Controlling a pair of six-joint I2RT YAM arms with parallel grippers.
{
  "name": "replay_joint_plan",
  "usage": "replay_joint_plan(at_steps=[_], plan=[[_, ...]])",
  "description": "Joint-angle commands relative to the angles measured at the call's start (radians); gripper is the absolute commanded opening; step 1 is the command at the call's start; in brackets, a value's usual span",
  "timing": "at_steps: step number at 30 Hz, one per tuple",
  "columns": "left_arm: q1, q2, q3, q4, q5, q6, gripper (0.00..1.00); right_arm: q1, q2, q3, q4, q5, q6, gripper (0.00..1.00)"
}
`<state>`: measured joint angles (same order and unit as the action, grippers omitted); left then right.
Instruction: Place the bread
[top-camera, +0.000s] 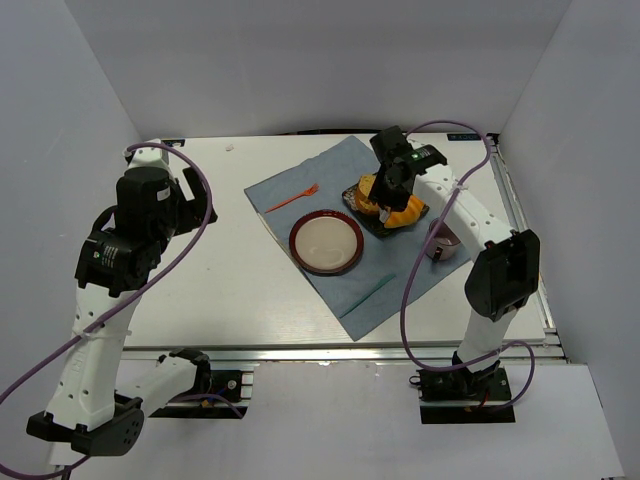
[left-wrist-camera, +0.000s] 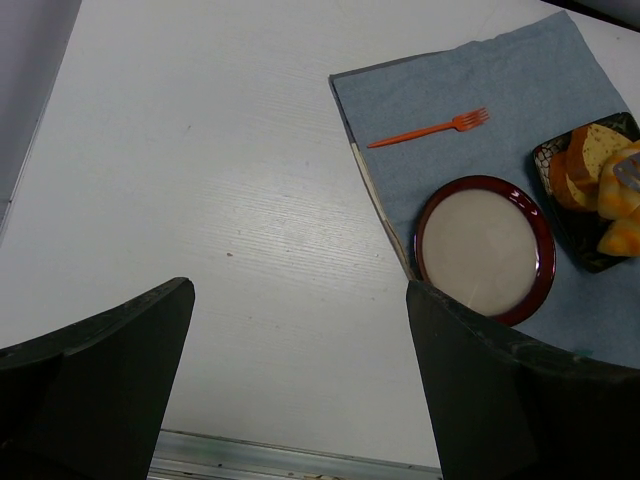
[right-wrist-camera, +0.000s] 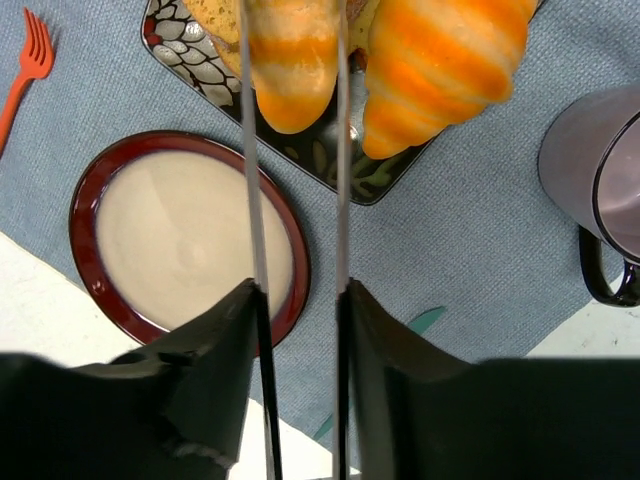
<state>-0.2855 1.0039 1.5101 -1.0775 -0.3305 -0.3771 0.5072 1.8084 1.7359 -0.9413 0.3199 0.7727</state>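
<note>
The right gripper (right-wrist-camera: 292, 30) is partly open above the pale roll (right-wrist-camera: 295, 85), which is on the dark tray (right-wrist-camera: 330, 165) at the upper centre of the right wrist view, just beside the darker roll (right-wrist-camera: 440, 70). The left gripper (left-wrist-camera: 300, 385) stands wide open and holds nothing.

We see a grey-blue cloth (right-wrist-camera: 480, 230), an orange plastic fork (left-wrist-camera: 425, 128), a cream round plate rimmed dark red (right-wrist-camera: 83, 220), and orange-and-yellow striped croissant rolls (right-wrist-camera: 440, 70).

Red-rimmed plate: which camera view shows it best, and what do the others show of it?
Left wrist: the red-rimmed plate appears nearly whole, its lower edge partly hidden by the gripper. Top external shows it whole but small; right wrist shows it large, its near edge hidden.
</note>
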Motion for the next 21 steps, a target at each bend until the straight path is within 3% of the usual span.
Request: replay_joint_plan(at_steps=[1, 5, 15, 18, 21], plan=[[-0.004, -0.021, 0.027, -0.010, -0.019, 0.009, 0.98, 0.005, 0.002, 0.008, -0.011, 0.038, 0.011, 0.40], [-0.004, -0.022, 0.021, -0.009, -0.024, 0.009, 0.98, 0.007, -0.011, 0.054, -0.037, 0.048, 0.004, 0.28], [-0.004, -0.019, 0.010, -0.002, -0.022, 0.006, 0.98, 0.097, -0.031, 0.292, -0.221, 0.039, -0.168, 0.23], [-0.004, -0.014, 0.006, -0.005, -0.021, 0.003, 0.98, 0.167, -0.043, 0.237, -0.171, -0.068, -0.259, 0.22], [-0.004, -0.011, 0.004, -0.009, -0.024, 0.000, 0.98, 0.266, -0.107, 0.078, 0.013, -0.156, -0.342, 0.20]])
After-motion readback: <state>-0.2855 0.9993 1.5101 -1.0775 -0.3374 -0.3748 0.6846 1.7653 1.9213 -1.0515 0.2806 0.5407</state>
